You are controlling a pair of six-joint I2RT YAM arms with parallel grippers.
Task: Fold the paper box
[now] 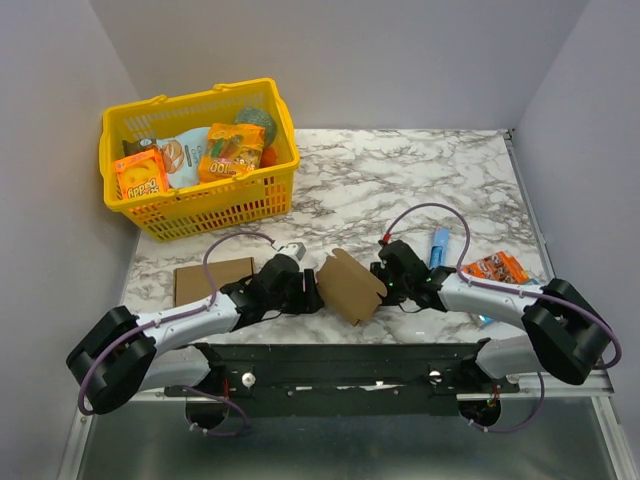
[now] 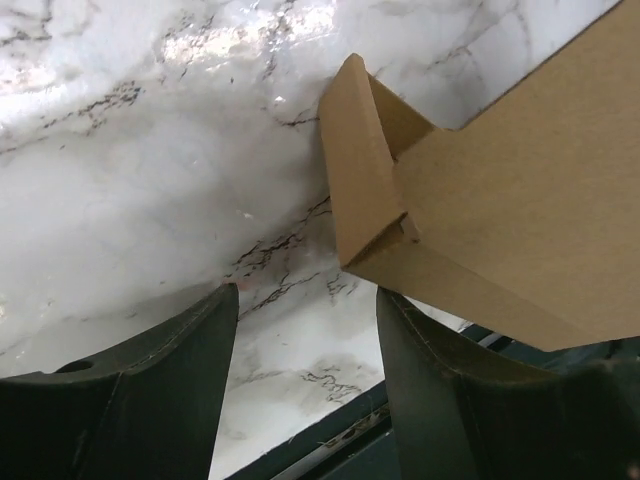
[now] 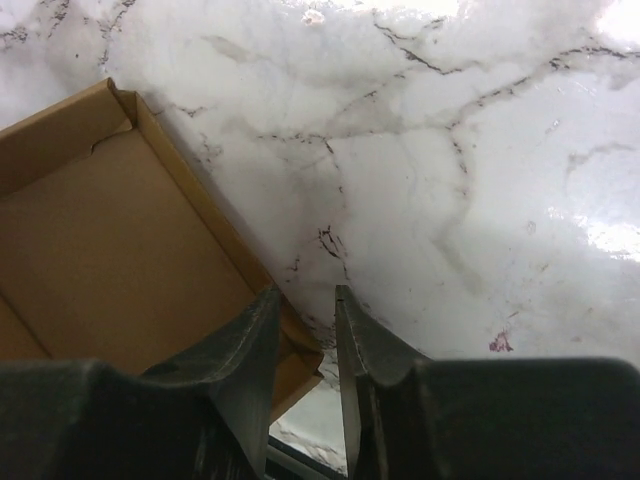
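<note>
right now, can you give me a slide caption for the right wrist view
The right claw straddles a raised side wall of the paper box on the marble table.

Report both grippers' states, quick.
Left gripper: open, nothing between its fingers; the paper box sits just beside it.
Right gripper: partly open around the paper box's side wall.

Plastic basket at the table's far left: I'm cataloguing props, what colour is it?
The plastic basket is yellow; the top external view shows it best.
</note>
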